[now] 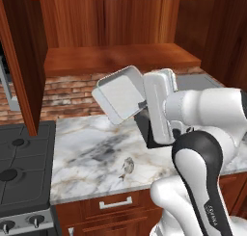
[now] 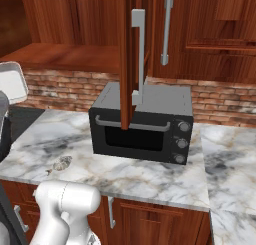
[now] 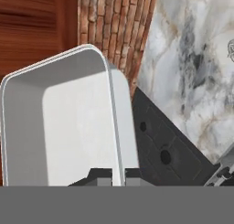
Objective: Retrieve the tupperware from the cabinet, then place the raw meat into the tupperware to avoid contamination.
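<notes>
Your cabinet stands open above the marble counter. Your gripper is clamped on the rim of the tupperware, holding it tilted in the air over the counter. The raw meat lies on the counter below, near the front edge.

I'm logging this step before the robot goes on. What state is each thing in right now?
tupperware: held in the air on its rim, tilted, empty.
gripper: shut on the tupperware rim.
meat: lying on the counter, not in the tupperware.
cabinet: open, lower shelf bare.
cabinet door: swung open, edge toward the camera.
toaster oven: door closed.
</notes>
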### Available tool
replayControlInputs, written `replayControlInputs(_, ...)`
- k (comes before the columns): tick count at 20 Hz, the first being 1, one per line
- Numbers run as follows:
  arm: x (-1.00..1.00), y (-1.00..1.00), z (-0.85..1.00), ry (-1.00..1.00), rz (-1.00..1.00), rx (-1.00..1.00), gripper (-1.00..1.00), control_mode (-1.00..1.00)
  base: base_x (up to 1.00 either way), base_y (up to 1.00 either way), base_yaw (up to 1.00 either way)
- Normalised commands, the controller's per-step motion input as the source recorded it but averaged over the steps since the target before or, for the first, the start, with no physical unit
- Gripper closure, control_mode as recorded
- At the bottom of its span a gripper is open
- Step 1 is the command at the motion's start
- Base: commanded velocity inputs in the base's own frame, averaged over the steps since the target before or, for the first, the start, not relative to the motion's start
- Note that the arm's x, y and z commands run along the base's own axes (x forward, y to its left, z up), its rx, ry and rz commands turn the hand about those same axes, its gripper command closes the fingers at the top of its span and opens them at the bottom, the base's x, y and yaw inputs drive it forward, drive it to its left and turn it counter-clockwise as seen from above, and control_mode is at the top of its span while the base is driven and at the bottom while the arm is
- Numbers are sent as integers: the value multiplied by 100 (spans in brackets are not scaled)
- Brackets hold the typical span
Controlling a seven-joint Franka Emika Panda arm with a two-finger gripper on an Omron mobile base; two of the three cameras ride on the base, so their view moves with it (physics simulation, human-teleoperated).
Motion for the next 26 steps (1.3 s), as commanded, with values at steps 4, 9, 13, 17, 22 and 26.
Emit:
replayControlInputs(4,-36,0,-43,12,-3,-6,100,-100,0,0,0)
replayControlInputs(9,5,0,-38,10,0,-4,100,-100,0,0,0)
replayControlInputs(13,27,-1,-32,10,0,-2,100,-100,0,0,0)
replayControlInputs(17,30,-2,-31,2,0,-4,100,-100,0,0,0)
replayControlInputs(22,30,0,-39,0,-2,-11,100,-100,0,0,0)
replayControlInputs(26,43,0,-42,0,0,-13,100,-100,0,0,0)
